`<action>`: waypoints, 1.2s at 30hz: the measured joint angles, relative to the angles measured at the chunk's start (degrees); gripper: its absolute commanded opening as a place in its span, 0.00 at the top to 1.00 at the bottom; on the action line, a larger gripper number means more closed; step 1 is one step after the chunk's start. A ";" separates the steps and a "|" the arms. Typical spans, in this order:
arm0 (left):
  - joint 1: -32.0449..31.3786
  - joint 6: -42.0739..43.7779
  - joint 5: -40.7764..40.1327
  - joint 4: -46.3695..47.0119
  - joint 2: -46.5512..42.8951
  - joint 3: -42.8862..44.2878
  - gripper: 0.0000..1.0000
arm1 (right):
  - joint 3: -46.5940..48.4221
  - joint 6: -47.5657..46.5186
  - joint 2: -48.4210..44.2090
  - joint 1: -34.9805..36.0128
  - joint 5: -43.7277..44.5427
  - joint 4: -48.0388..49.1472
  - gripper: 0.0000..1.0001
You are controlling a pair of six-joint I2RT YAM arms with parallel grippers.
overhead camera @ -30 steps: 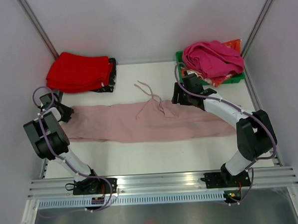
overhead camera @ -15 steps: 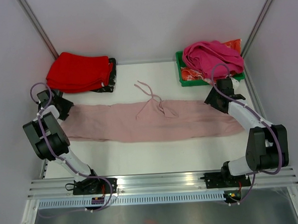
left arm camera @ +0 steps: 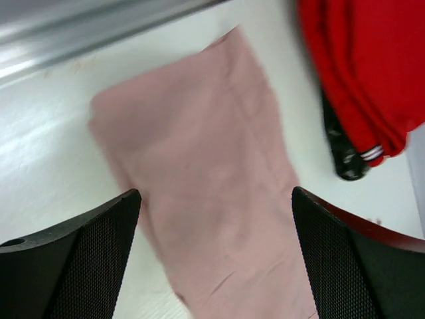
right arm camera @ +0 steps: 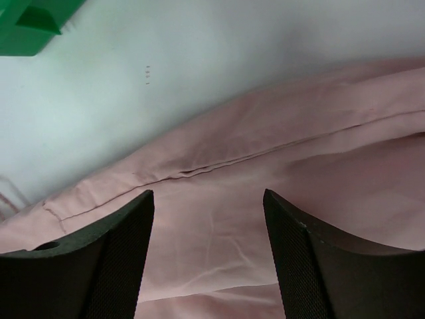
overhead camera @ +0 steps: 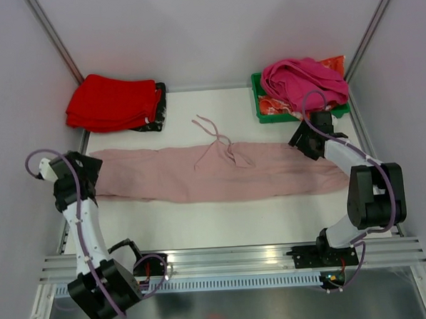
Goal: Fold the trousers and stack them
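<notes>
One pair of trousers out there, pale pink, laid flat in a long strip across the table from left to right; the drawstring cords trail off its middle toward the far edge. Two arms in play; the left gripper hangs over the left end of the strip, jaws spread wide, nothing in them (the wrist view shows the cloth's end lying flat below the two fingers). The right gripper hovers over the right part of the trousers near their far edge, jaws apart as well, gripping nothing; a seam runs across beneath it. Far-left corner: one stack of red folded garments, apart from the trousers, one dark patterned item poking out beneath it. Far-right corner: one green bin, one magenta garment heaped in it; the bin lies just beyond the right gripper.
</notes>
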 measured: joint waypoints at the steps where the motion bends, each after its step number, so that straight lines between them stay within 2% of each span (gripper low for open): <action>1: 0.00 -1.75 -0.98 -1.49 -2.05 -3.02 0.00 | 0.00 0.02 0.09 0.00 -1.03 0.44 0.27; 6: 0.00 -8.83 -3.87 -8.02 -6.78 -13.64 0.00 | 0.02 -0.48 0.50 0.00 -6.82 2.45 0.27; 9: 0.02 -11.32 -4.98 -7.37 -6.40 -16.85 0.00 | 0.26 -0.85 1.01 0.20 -10.14 3.34 0.26; 17: 0.46 -12.41 -5.44 4.31 4.46 -19.21 0.00 | 3.98 -2.54 2.12 4.83 -13.11 3.65 0.25; 25: 4.70 -11.65 -5.86 14.58 13.62 -18.14 0.03 | 10.25 -4.61 2.08 8.96 -13.77 1.77 0.25; 31: 7.32 -9.25 -2.54 23.06 17.68 -18.03 0.11 | 12.46 -5.27 0.48 12.11 -13.81 1.25 0.25; 33: 7.41 -8.41 -1.62 25.40 19.02 -17.90 0.19 | 12.46 -5.25 -0.17 12.39 -13.84 0.87 0.25; 34: 7.41 -7.98 -1.07 26.51 19.71 -17.90 0.27 | 12.46 -5.22 -0.37 12.39 -13.88 0.83 0.25; 36: 7.50 -7.21 0.04 28.24 20.96 -17.90 0.32 | 12.46 -5.18 -0.46 12.61 -14.12 0.81 0.25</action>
